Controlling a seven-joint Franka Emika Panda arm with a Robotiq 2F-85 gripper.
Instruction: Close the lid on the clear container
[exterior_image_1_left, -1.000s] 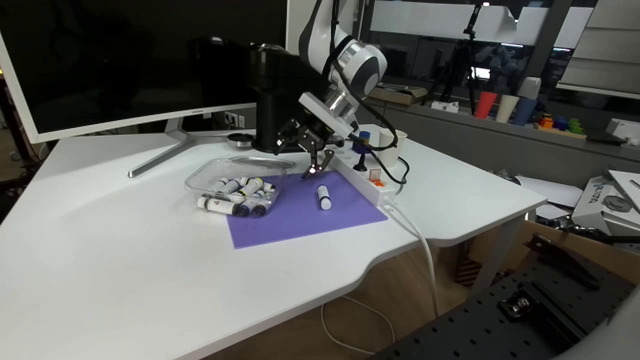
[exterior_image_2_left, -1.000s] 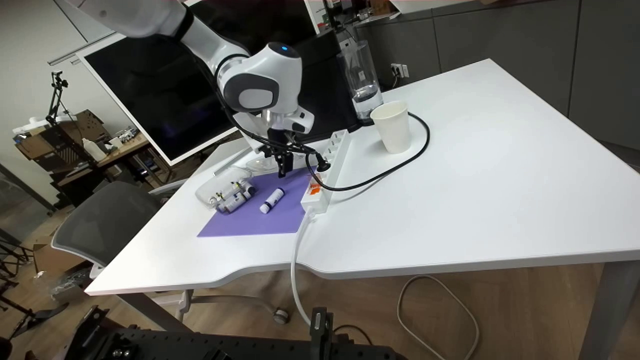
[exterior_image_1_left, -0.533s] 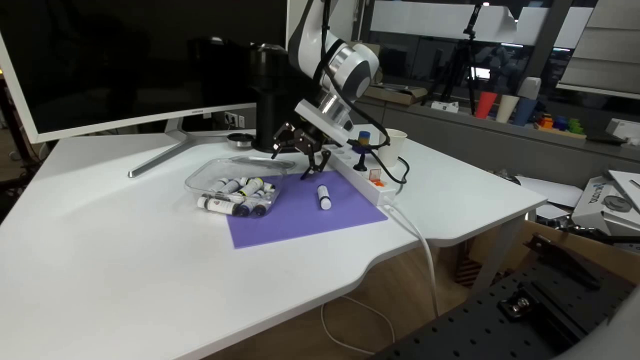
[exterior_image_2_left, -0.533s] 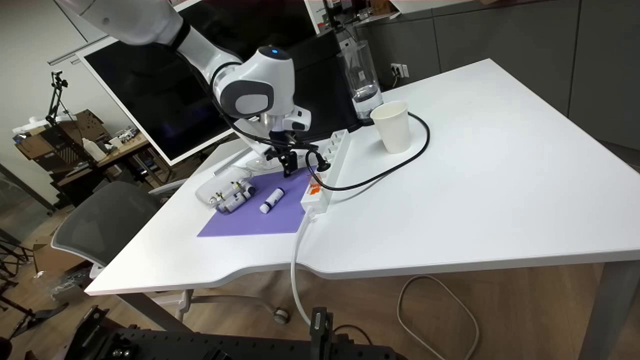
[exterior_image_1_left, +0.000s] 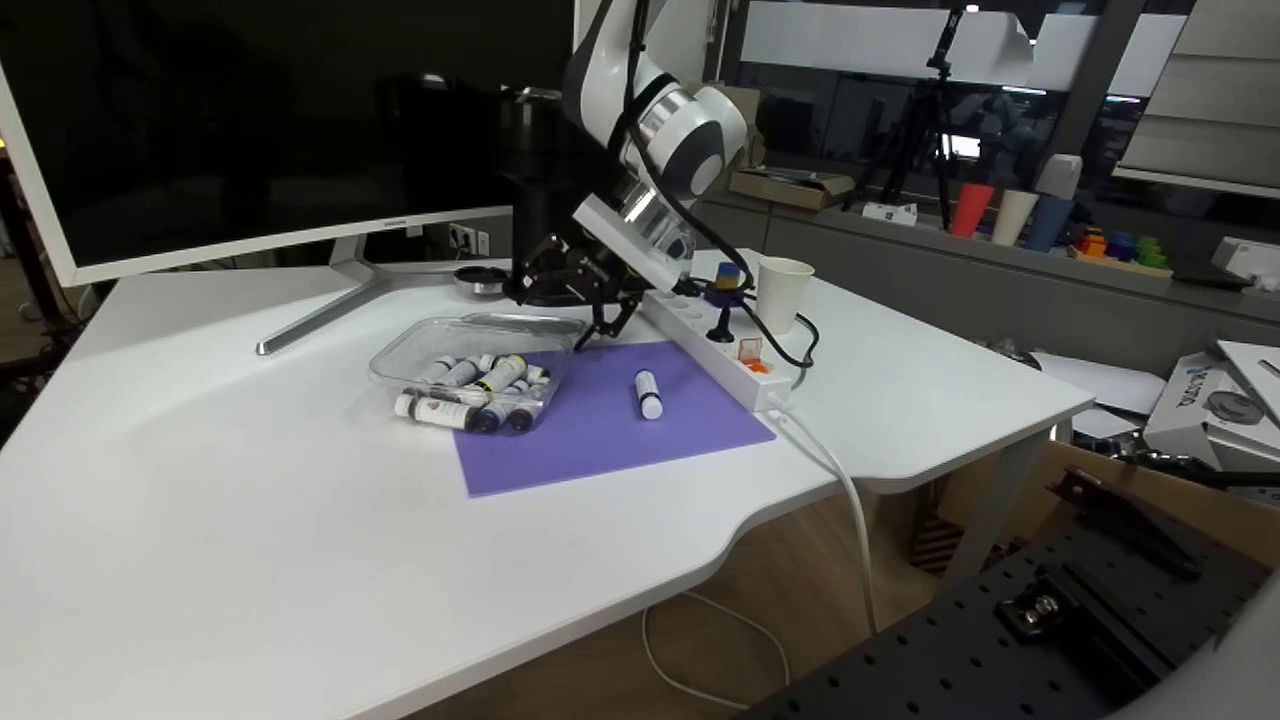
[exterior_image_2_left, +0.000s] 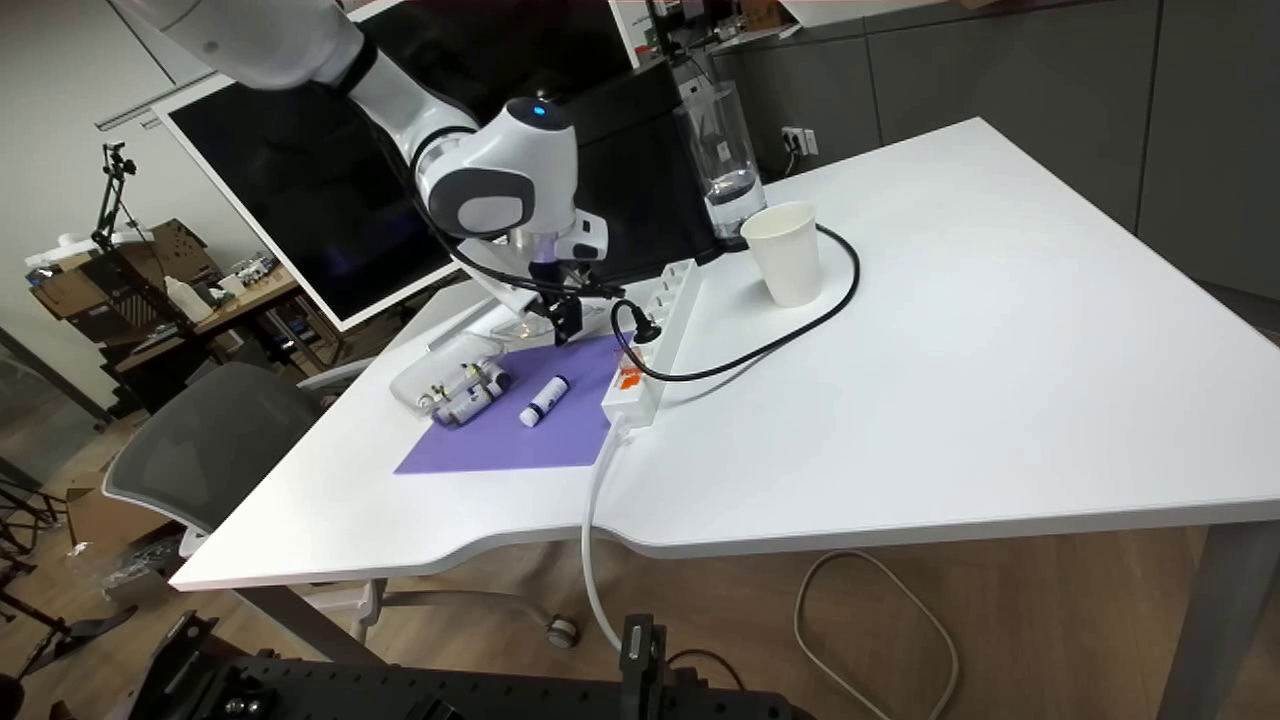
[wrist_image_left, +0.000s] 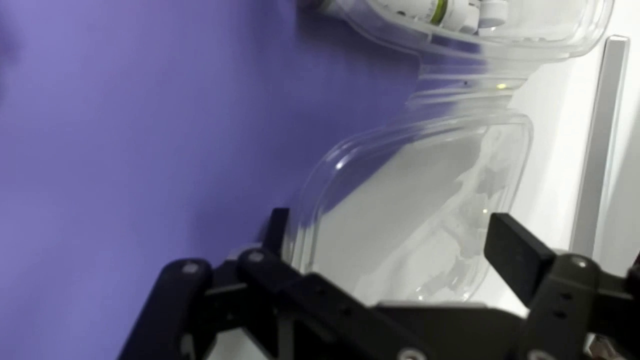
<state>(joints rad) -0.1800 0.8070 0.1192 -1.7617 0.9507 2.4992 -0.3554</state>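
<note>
Before us spreads a white tabletop (exterior_image_1_left: 250, 560), and on it a flat purple mat (exterior_image_1_left: 590, 445) bears a small, dark-banded white cylinder (exterior_image_1_left: 648, 394). Near that, partly over the mat, sits the low, clear plastic container (wrist_image_left: 545, 22), with white cylinders (exterior_image_1_left: 503, 373) inside. Behind it we see the thin, transparent, round-cornered plastic lid (wrist_image_left: 415, 200), joined to it by a clear strip (wrist_image_left: 462, 87). In the wrist view the black two-fingered gripper (wrist_image_left: 390, 230) has its jaws spread wide, the lid between them; whether they touch it we cannot tell. Farther back stand a tall black box (exterior_image_2_left: 640, 185) and a large white-framed monitor (exterior_image_1_left: 265, 115).
</note>
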